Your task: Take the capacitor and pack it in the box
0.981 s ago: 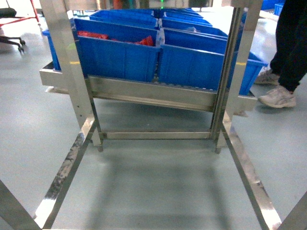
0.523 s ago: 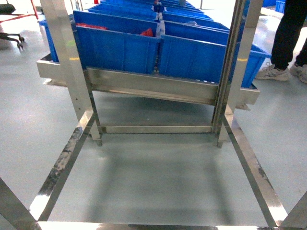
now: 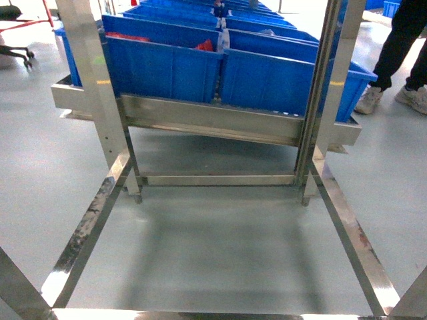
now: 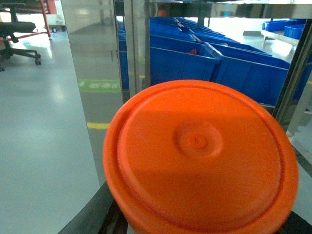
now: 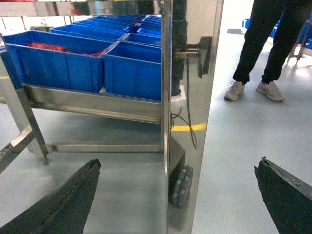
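Note:
An orange round capacitor (image 4: pixel 197 156) fills most of the left wrist view, its ridged end face towards the camera. My left gripper (image 4: pixel 197 223) is shut on it; one dark finger (image 4: pixel 97 215) shows at its lower left edge. My right gripper (image 5: pixel 178 168) is open above the floor, holding nothing, with a steel post (image 5: pixel 187 122) standing beyond the gap. Neither gripper shows in the head view. Blue plastic bins (image 3: pixel 163 70) sit in rows on a steel rack (image 3: pixel 207 123). I cannot tell which one is the task's box.
The rack's uprights (image 3: pixel 93 87) and floor rails (image 3: pixel 347 233) frame the grey floor ahead. Red parts (image 5: pixel 46 46) lie in one bin. A person's legs (image 5: pixel 263 44) stand at the right. A caster wheel (image 5: pixel 180 187) sits at the post's foot. An office chair (image 4: pixel 19 34) is far left.
The head view has shifted, so the rack and bins sit higher in frame and more floor shows. The person's feet have stepped to the right.

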Robot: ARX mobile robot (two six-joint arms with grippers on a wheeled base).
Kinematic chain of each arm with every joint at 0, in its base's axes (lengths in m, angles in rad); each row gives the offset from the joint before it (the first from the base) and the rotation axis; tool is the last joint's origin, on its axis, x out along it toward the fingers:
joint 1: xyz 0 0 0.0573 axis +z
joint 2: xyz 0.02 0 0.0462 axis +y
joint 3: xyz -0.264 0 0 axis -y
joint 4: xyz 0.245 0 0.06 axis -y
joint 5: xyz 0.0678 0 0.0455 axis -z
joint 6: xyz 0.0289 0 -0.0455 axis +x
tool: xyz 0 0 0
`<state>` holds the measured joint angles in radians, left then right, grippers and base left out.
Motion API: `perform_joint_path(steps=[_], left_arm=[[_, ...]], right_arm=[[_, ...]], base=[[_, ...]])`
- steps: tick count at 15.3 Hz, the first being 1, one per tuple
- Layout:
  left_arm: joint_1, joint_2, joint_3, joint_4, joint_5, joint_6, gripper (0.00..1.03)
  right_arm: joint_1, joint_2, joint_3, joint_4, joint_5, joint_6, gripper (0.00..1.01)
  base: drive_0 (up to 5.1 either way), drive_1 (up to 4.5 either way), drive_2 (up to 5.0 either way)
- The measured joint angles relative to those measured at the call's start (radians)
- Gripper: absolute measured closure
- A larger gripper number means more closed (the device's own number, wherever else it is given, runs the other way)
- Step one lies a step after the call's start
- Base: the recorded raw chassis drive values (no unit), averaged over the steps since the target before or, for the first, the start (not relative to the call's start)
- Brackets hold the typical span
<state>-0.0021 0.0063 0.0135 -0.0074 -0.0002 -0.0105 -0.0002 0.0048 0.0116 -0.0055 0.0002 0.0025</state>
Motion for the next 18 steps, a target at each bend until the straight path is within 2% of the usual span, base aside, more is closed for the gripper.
perform_joint_path(steps=[18], left_arm=[[0.000, 0.000, 0.000, 0.001, 0.000, 0.000, 0.58]], right_arm=[[0.000, 0.000, 0.000, 0.003, 0.000, 0.000, 0.03]], base=[[-5.0, 2.46, 2.5]])
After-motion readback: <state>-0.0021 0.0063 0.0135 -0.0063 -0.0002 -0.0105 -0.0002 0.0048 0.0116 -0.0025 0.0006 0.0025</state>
